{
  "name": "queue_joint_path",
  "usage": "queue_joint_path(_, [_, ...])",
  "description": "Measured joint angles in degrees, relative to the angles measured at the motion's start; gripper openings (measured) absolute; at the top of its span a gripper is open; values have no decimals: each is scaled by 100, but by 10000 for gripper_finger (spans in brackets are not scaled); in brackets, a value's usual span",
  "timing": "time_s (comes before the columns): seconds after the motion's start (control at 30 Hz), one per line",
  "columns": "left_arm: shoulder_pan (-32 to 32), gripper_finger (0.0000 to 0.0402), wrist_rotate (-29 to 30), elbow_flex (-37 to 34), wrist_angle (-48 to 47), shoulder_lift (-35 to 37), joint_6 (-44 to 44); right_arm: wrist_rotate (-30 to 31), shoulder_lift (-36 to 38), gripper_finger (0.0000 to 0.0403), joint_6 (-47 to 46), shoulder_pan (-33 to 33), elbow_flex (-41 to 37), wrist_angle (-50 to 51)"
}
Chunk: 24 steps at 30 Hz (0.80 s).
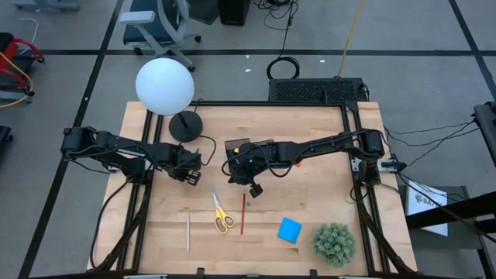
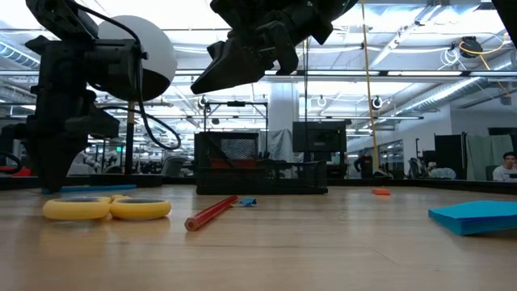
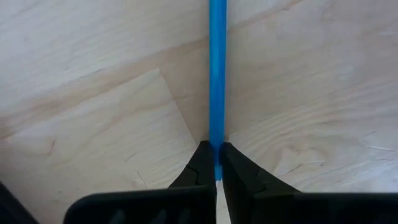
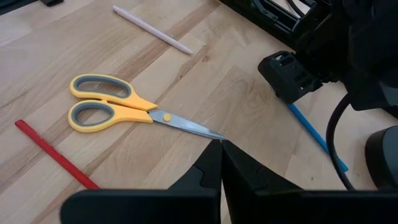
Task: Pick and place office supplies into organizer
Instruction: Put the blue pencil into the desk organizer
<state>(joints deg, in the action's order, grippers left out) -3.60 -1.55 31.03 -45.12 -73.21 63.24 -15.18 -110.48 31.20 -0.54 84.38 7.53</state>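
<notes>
From above, we see our left gripper (image 1: pixel 188 164) low over the table (image 1: pixel 310 194), left of the organizer (image 1: pixel 239 146), and our right gripper (image 1: pixel 253 187) above the scissors (image 1: pixel 222 211). At table height, the red pencil (image 2: pixel 212 212) lies beside the scissors. In the left wrist view, our jaws pinch the blue pen (image 3: pixel 217 81) at its end; it is thin, light and stiff, so we think it can swing. In the right wrist view, the jaws are pressed together, holding nothing.

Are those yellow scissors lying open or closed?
Closed. In the right wrist view the scissors lie flat on the table, blades together in one point and the two yellow handle loops side by side.
</notes>
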Motion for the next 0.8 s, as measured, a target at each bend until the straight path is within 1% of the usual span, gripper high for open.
queue_joint_path(0.37, [-7, 0, 208, -7, 18, 443, -97, 22, 0, 0, 6, 0, 0, 0])
queue_joint_path(0.67, [-4, 0, 224, 3, 13, 703, -360, 52, 0, 0, 86, 0, 0, 0])
queue_joint_path(0.7, [-6, 0, 226, 4, 28, 738, -405, 72, 13, 0, 100, 0, 0, 3])
queue_joint_path(0.8, [-6, 0, 268, 4, 72, 875, -526, 385, 80, 0, 117, -12, 4, 15])
